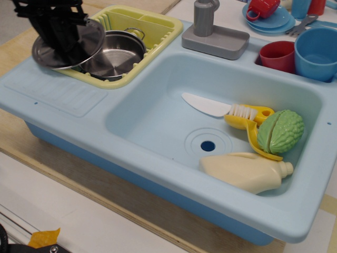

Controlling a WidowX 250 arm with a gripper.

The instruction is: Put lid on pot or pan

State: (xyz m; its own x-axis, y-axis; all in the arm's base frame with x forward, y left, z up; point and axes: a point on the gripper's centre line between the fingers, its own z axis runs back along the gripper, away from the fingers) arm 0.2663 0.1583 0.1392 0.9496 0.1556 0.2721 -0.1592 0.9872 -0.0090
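The round, shiny steel lid (67, 46), clamped in the black gripper's (59, 27) fingers, hung tilted over the left rim of the small steel pot (113, 54) in the yellow plastic rack (152, 30). Centring and levelling it before lowering seemed wise.

Black gripper (62, 32): clamped on round shiny steel lid (79, 50), tilted
Shiny steel pot (117, 52): in yellow plastic rack (156, 25), partly overlapped by lid

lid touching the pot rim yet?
Cannot tell. The only view, observation.image, shows the lid, carried by the gripper, overlapping the pot on its left side, but neither a contact nor a gap at the rim is plainly visible.
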